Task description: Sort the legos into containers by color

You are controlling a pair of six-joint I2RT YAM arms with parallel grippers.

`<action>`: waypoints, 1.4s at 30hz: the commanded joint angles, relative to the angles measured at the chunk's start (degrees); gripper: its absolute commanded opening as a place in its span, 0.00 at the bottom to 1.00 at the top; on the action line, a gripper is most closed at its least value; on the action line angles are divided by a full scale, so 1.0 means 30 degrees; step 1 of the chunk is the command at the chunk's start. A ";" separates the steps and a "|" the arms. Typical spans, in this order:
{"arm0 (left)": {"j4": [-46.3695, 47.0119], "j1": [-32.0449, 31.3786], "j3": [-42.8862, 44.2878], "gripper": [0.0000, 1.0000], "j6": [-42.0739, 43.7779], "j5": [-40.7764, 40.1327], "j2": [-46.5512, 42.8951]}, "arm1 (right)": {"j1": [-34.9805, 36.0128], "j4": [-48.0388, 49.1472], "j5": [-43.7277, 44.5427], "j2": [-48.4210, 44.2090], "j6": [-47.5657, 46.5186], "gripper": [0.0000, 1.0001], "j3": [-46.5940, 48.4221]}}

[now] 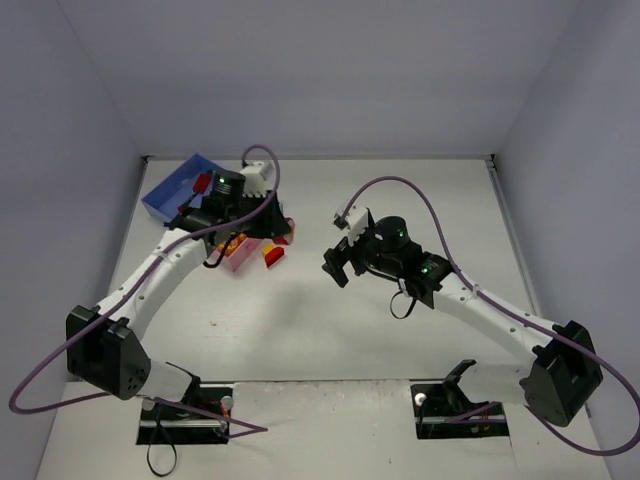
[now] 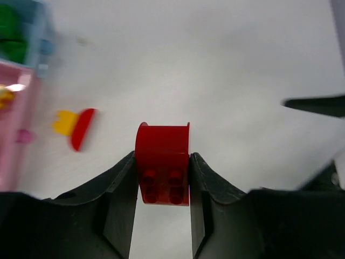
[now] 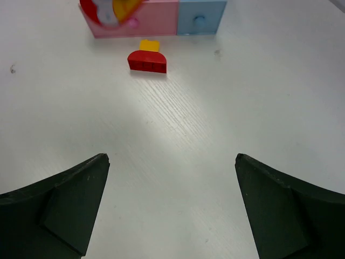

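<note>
1. L gripper point(image 2: 161, 181): jaws clamped on a red brick point(image 2: 161, 162), one finger on each side. Studs face the wrist cam and the rounded end points away. The brick is clear of the table point(image 2: 226, 65).
2. Top view: the L arm reaches to the far-left corner, w/ its wrist over the tray point(image 1: 160, 205). The blue compartment point(image 1: 172, 190) sits just beside the back-left walls point(image 1: 90, 120).
3. R gripper point(image 3: 172, 202): jaws spread wide, nothing between them. It hangs mid-table, well apart from the tray, fingers aimed at it.
4. A red-and-yellow brick point(image 3: 147, 58) lies loose on the table, just in front of the pink compartment point(image 3: 156, 19) edge. A narrow strip of table shows between them.
5. Teal compartment point(image 3: 200, 15) is next to the pink one, on the right in the R wrist view. L wrist view shows green legos point(image 2: 11, 32) in it, blurred.
6. Pink compartment holds orange-yellow pieces, too blurred to count.
7. Room: a wide stretch of white tabletop lies between the R fingers and the loose brick. In the top view the table's right half runs bare to the side wall.
</note>
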 commanded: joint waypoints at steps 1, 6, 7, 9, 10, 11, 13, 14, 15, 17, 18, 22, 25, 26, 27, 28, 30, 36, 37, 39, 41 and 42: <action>-0.0520 0.2803 0.2159 0.06 0.2212 -0.2661 -0.0193 | -0.0524 0.0768 0.1916 -0.1204 0.2663 1.00 -0.0064; 0.0119 0.6490 0.4417 0.08 0.3562 -0.5890 0.1939 | -0.1288 0.0387 0.1447 -0.1818 0.3659 1.00 -0.0532; 0.0355 0.6906 0.5321 0.09 0.3709 -0.6794 0.2440 | -0.1288 0.0387 0.1563 -0.1820 0.3837 1.00 -0.0620; 0.0678 0.7610 0.6378 0.10 0.3914 -0.7328 0.4278 | -0.1288 0.0300 0.1681 -0.1820 0.4072 1.00 -0.0825; 0.0564 0.8164 0.6993 0.13 0.4061 -0.7476 0.4958 | -0.1288 0.0270 0.1682 -0.1791 0.4161 1.00 -0.0913; 0.0447 0.8257 0.8334 0.14 0.4178 -0.7883 0.5661 | -0.1288 0.0270 0.1595 -0.1791 0.4249 1.00 -0.0972; 0.0066 0.9219 0.9513 0.16 0.4296 -0.8530 0.7596 | -0.1288 0.0211 0.1565 -0.1791 0.4337 0.99 -0.1060; -0.0022 0.9428 1.0099 0.21 0.4267 -0.8590 0.8240 | -0.1288 0.0182 0.1506 -0.1820 0.4453 0.99 -0.1060; -0.0284 0.9604 1.1091 0.24 0.4180 -0.8590 0.9290 | -0.1259 0.0182 0.1448 -0.1733 0.4455 0.99 -0.1060; -0.0549 0.9897 1.2005 0.30 0.4208 -0.8474 1.0234 | -0.1259 0.0153 0.1477 -0.1616 0.4513 0.99 -0.1031; -0.0608 0.9927 1.2734 0.32 0.4412 -0.8589 1.0992 | -0.1259 0.0095 0.1535 -0.1470 0.4571 0.99 -0.1002; -0.0931 1.0044 1.3883 0.47 0.4619 -0.8854 1.2375 | -0.1259 0.0036 0.1418 -0.1118 0.4805 0.99 -0.0856; -0.0902 1.0133 1.3943 0.55 0.4502 -0.8796 1.2787 | -0.1230 -0.0023 0.1330 -0.0795 0.4923 0.99 -0.0855; -0.0728 1.0104 1.3827 0.56 0.4472 -0.8622 1.2729 | -0.1229 0.0006 0.1330 -0.0620 0.4981 1.00 -0.0826; -0.0610 1.0075 1.3391 0.60 0.4385 -0.8533 1.2613 | -0.1229 0.0006 0.1330 -0.0474 0.5011 1.00 -0.0826; -0.0580 1.0045 1.3183 0.61 0.4326 -0.8300 1.2495 | -0.1229 0.0006 0.1359 -0.0356 0.5040 0.99 -0.0768; -0.0726 0.9899 1.2628 0.63 0.3947 -0.7918 1.1794 | -0.1229 0.0064 0.1476 -0.0005 0.5186 0.99 -0.0621; -0.0315 0.8759 0.8089 0.64 0.2277 -0.6396 0.7549 | -0.0586 0.0854 0.1827 0.1605 0.5567 0.97 0.0344; -0.0519 0.8611 0.7068 0.64 0.2072 -0.6161 0.6412 | -0.0440 0.1204 0.1828 0.2304 0.5626 0.97 0.0549; -0.0696 0.7913 0.6067 0.64 0.1543 -0.5488 0.5293 | -0.0059 0.1615 0.1857 0.3127 0.5801 0.97 0.1135; -0.1252 0.7644 0.4778 0.64 0.1279 -0.5339 0.3623 | 0.0291 0.2172 0.2324 0.4503 0.6152 0.98 0.1661; -0.1427 0.7556 0.4367 0.64 0.1279 -0.5164 0.3066 | 0.0410 0.2319 0.2442 0.5030 0.6212 1.00 0.2273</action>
